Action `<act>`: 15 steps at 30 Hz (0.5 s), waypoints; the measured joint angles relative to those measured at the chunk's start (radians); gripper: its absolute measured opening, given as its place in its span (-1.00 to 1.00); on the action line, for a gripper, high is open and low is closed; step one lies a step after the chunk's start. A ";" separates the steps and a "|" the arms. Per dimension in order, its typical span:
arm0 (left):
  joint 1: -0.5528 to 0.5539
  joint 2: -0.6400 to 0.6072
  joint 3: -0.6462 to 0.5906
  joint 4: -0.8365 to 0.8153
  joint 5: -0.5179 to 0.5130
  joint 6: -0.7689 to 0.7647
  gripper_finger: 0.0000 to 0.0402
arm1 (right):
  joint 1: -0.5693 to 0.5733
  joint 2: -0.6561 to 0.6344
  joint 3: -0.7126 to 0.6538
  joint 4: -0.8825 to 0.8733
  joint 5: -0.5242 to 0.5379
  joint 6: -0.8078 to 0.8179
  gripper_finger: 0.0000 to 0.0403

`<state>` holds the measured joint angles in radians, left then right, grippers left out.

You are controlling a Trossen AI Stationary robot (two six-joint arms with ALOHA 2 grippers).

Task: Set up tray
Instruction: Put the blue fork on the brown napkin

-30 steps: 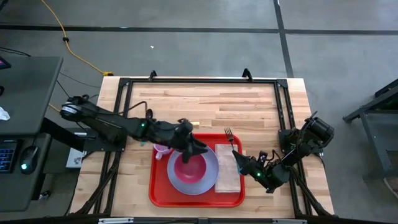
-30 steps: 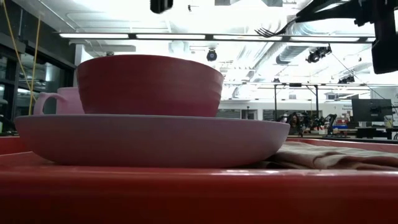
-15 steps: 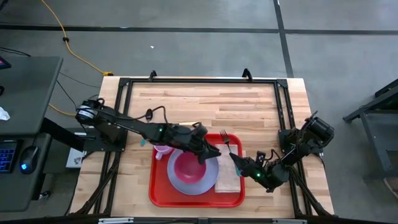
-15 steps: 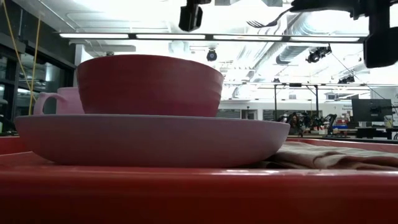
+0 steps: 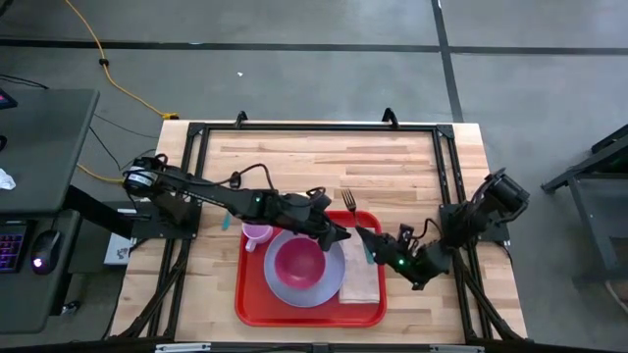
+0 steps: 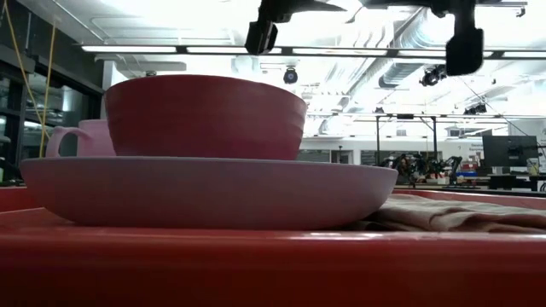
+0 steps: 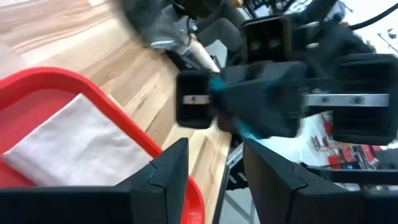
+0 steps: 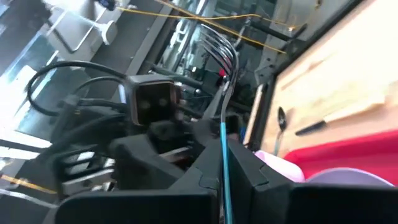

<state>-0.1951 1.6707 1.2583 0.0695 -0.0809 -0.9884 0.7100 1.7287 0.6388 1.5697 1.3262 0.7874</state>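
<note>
A pink bowl [image 5: 300,262] is seen seated in a lavender plate [image 5: 334,277], with a pale pink mug [image 5: 256,235] just beside the plate. A tan napkin [image 5: 360,279] is laid flat along the plate's other side. A yellow cable [image 5: 110,71] is trailed over the grey floor [image 5: 294,69] beyond the wooden table [image 5: 324,162].

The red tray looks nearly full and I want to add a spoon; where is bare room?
The red plastic tray is crowded: lavender plate with pink bowl, pink cup, tan napkin. Only its near corners are bare. Both grippers, left and right holding a fork, meet over its far edge. The wooden table beyond is bare.
</note>
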 joint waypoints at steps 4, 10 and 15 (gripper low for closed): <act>0.014 0.000 0.000 0.010 -0.017 -0.013 -0.08 | -0.019 -0.024 0.000 -0.004 -0.024 -0.028 -1.00; 0.032 -0.001 0.000 0.109 0.000 -0.027 -0.08 | -0.050 -0.024 0.001 -0.006 -0.067 -0.028 -1.00; 0.045 -0.002 0.000 0.108 0.002 -0.037 -0.08 | -0.067 -0.024 0.001 -0.007 -0.084 -0.025 -1.00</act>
<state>-0.1502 1.6688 1.2583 0.1777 -0.0787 -1.0251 0.6431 1.7050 0.6395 1.5627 1.2420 0.7627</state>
